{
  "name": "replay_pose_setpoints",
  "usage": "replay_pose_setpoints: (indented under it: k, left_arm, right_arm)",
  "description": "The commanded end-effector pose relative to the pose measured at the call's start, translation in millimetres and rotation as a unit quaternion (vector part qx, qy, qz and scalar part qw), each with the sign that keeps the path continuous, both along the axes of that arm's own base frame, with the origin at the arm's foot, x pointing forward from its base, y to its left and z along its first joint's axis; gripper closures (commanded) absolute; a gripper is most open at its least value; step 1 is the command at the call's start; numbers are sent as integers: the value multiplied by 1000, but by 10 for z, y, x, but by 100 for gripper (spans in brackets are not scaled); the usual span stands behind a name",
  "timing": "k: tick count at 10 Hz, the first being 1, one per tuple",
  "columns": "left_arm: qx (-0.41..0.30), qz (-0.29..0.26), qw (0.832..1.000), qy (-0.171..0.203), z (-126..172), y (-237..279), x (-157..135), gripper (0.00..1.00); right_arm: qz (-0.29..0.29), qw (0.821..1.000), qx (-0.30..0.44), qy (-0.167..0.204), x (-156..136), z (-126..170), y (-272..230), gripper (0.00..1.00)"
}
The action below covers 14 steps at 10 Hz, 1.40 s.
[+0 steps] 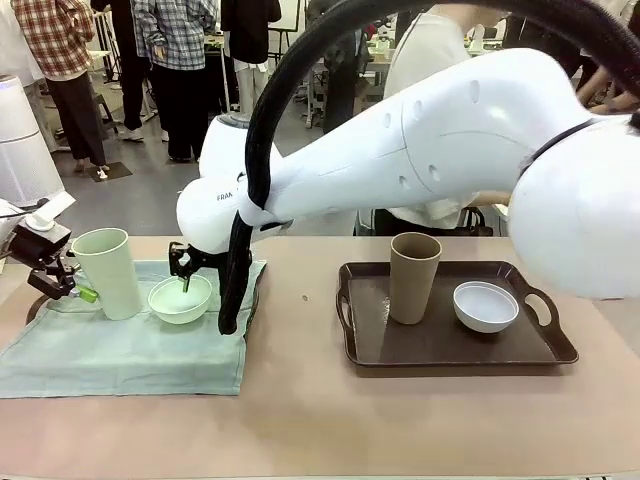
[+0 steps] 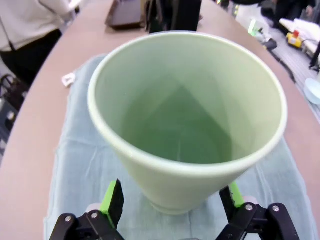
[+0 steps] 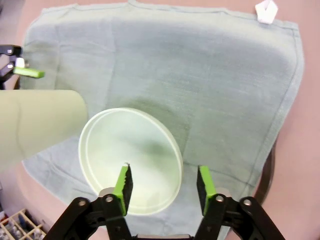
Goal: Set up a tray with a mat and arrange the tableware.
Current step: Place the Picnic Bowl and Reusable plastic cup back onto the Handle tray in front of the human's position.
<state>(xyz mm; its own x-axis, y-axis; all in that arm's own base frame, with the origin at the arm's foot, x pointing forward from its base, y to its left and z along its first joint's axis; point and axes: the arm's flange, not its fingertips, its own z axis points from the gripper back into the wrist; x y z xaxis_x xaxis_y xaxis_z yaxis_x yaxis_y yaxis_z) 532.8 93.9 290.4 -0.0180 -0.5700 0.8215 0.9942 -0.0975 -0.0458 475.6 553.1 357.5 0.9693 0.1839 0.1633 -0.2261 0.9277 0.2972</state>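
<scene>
A pale green mat point(image 1: 130, 345) lies spread at the table's left, with a dark tray edge point(image 1: 254, 292) showing under it. On the mat stand the tall mint-green tumbler point(image 1: 108, 272) and, beside it, the small green bowl point(image 1: 180, 299). My left gripper point(image 2: 170, 200) is open, its pads point(image 2: 113, 199) on either side of the tumbler's point(image 2: 185, 120) lower part. My right gripper point(image 3: 165, 182) is open over the bowl point(image 3: 130, 160), one finger inside the rim and one outside. The brown tumbler point(image 1: 413, 277) and pale bowl point(image 1: 486, 306) stand on a brown tray point(image 1: 440, 350) at the right.
My right arm point(image 1: 420, 150) stretches across the table's middle from the right, with a black cable hanging down near the mat's right edge. A person sits at the far side behind it. A small white tag point(image 3: 266, 10) lies beside the mat.
</scene>
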Motion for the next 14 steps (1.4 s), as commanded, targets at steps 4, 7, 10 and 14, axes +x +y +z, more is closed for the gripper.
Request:
replay_pose_setpoints:
  k: [4,7,10,14]
  left_arm:
    - [181,4,982,44,549,317,-399,0]
    - [278,105,951,89,1253,149,-740,0]
    - [392,225,891,46,1879,-319,-984,0]
    - [451,332,819,127,2238,-1029,-745,0]
  right_arm:
    - [-15,998,-66,1,-410,453,-401,3]
    - [-46,992,-117,1,-706,811,-657,3]
    - [-64,986,-152,-3,-1041,1118,-981,3]
    - [-132,976,-170,5,-1355,1499,-1366,3]
